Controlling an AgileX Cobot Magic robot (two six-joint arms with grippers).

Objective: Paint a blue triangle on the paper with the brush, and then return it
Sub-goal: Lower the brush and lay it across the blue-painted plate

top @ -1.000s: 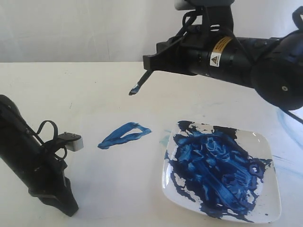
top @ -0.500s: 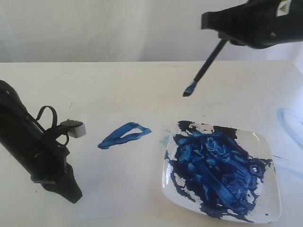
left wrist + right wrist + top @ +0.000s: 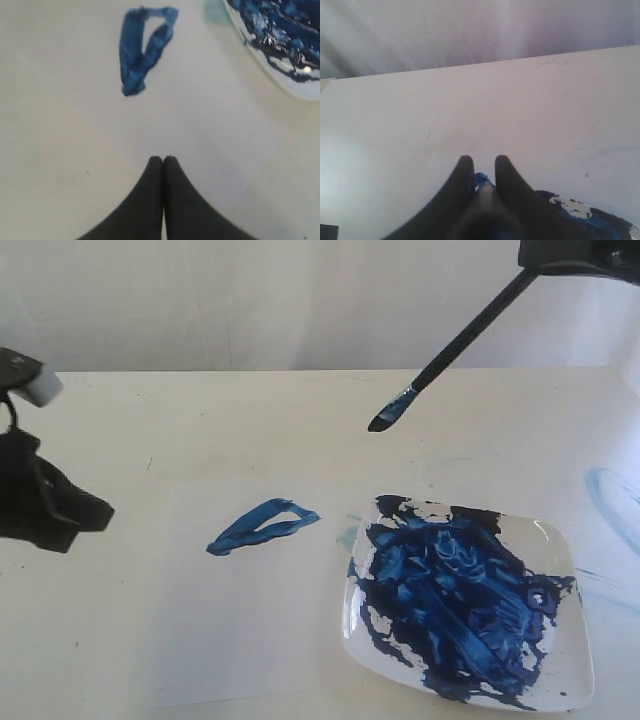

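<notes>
Black left gripper (image 3: 163, 165): your fingers were pressed together, at 9 o'clock of the paper (image 3: 250, 640).
Blue triangle (image 3: 262, 527): lay on the paper, at 9 o'clock of the plate (image 3: 578, 640).
Brush (image 3: 460, 345): your right gripper (image 3: 482, 167) pinched it aloft, at 12 o'clock of the plate.

brush (image 3: 455, 345) is hanging tilted in the air, blue tip lowest, over the table (image 3: 250, 410) beyond the plate (image 3: 573, 640) | right gripper (image 3: 560, 255) is holding its upper end at the top right corner | blue triangle (image 3: 262, 526) is sitting on the paper (image 3: 220, 630), near the paint-smeared plate | left arm (image 3: 45, 505) is showing at the far left edge
</notes>
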